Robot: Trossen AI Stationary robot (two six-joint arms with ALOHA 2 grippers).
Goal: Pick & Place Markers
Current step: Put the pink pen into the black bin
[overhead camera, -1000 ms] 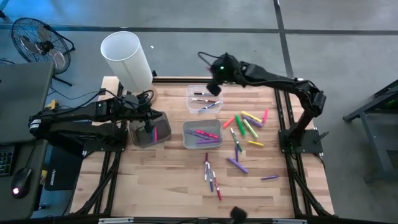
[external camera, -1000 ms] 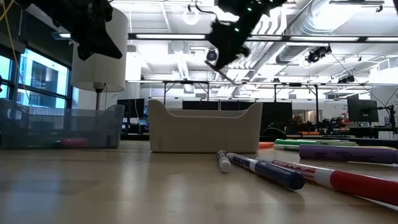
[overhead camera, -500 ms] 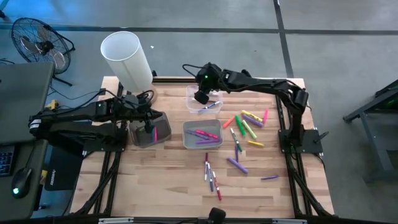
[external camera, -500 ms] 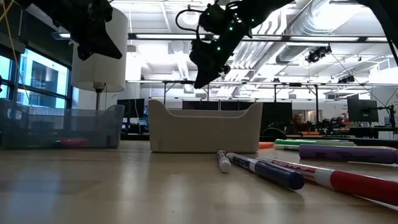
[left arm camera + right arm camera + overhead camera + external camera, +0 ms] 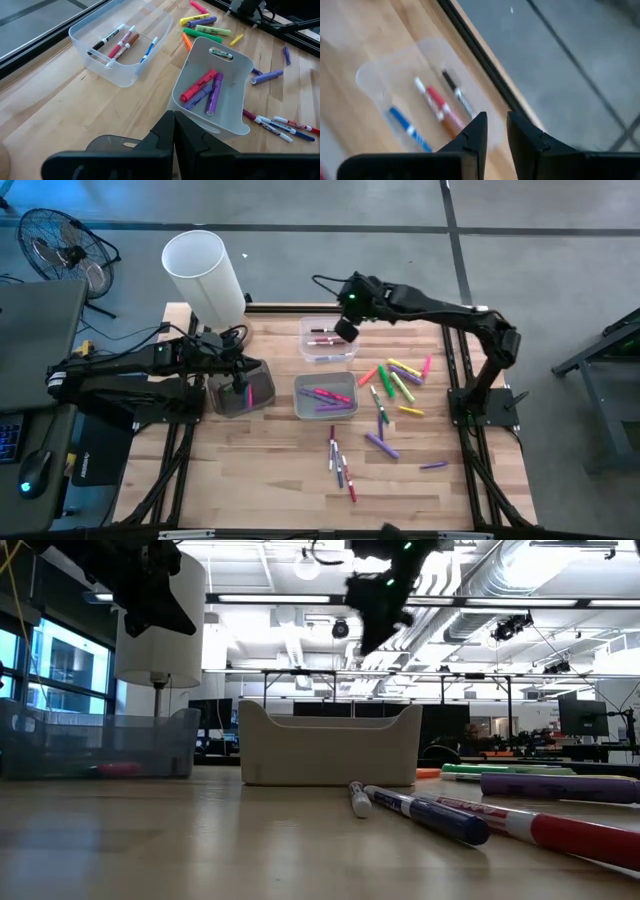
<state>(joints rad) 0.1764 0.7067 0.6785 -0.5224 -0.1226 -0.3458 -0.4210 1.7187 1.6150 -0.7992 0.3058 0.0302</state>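
Four markers, black, red, brown and blue, are seen lying in the clear tray at the table's 12 o'clock edge. The right gripper is shown hanging above the tray's 3 o'clock side, drawn back from the spot over the tray's middle where it was pictured half a second earlier. Its fingers are parted by a narrow gap and nothing is held between them; a marker is judged to have just been dropped. Pink and purple markers are kept in the white bin at 6 o'clock of the tray. Many loose markers remain to be collected at 3 o'clock and 6 o'clock of that bin. The left gripper is parked, pinched closed, over the dark bin at 9 o'clock.
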